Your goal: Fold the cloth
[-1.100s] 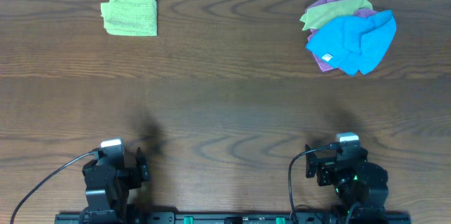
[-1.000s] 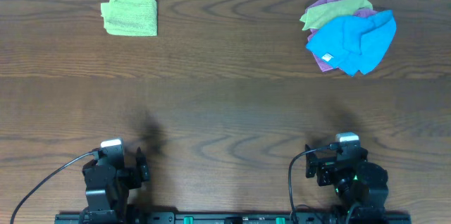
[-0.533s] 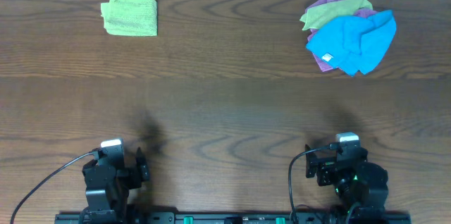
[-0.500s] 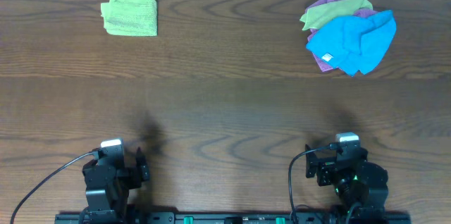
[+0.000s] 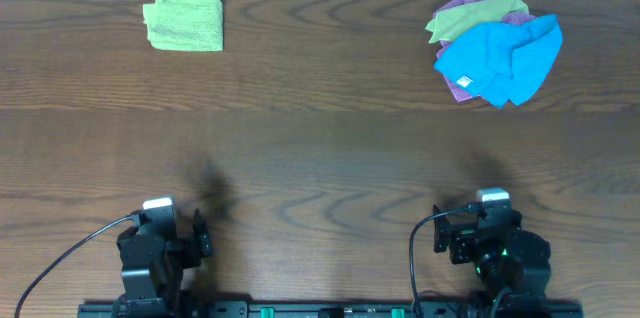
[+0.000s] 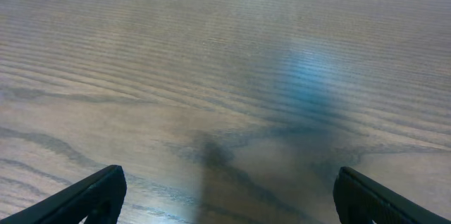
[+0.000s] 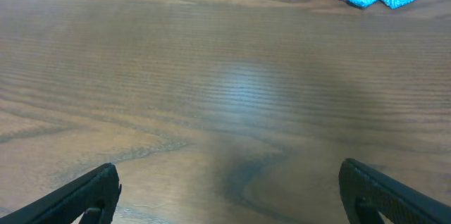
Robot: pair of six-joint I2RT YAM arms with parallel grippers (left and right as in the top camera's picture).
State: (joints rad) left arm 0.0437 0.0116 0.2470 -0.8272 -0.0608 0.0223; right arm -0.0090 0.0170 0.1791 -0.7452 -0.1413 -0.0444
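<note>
Left gripper [image 6: 227, 194] stood spread wide and empty above the wooden table [image 6: 211, 55], right gripper [image 7: 229, 189] likewise wide and empty, sky-blue cloth [image 5: 500, 58] lay crumpled far right on a purple cloth [image 5: 462, 2], its white tag [image 5: 463, 82] unreadable

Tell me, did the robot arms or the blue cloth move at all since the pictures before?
Nothing visibly changed. The blue cloth is in the same crumpled heap at the far right, not folded yet. The left gripper and the right gripper are both open as before, far from the cloth and holding nothing.
</note>
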